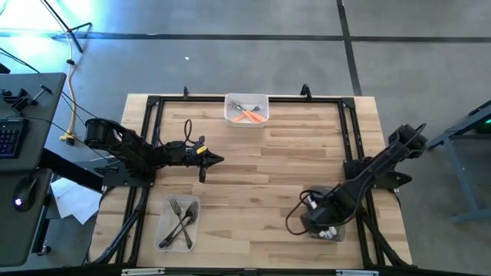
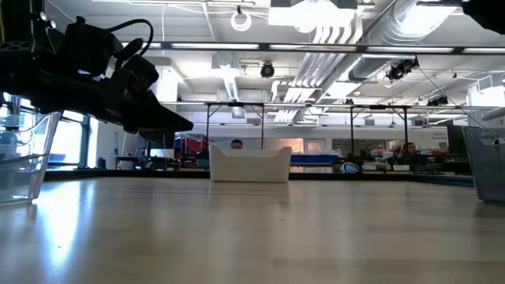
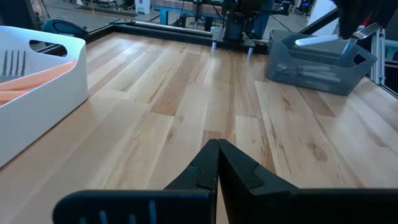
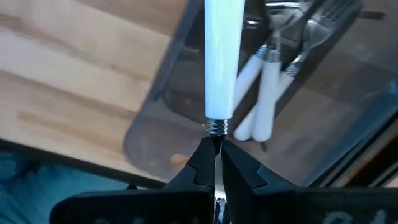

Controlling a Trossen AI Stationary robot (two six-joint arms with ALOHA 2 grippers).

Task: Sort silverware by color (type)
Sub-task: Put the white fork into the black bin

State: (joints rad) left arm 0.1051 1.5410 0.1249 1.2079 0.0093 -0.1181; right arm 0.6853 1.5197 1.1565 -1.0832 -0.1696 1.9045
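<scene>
Bright ceiling lamps (image 2: 331, 31) light the room; glare lies on the table (image 2: 71, 221) under the left gripper (image 2: 177, 125); the far background is soft.

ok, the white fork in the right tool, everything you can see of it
The white-handled fork has a glossy white handle, apparently plastic, ending in a ribbed metal collar. The right tool is shut on the metal just beyond that collar; its head shows past the fingers. It hangs over the clear tray, above other white-handled forks inside.
</scene>
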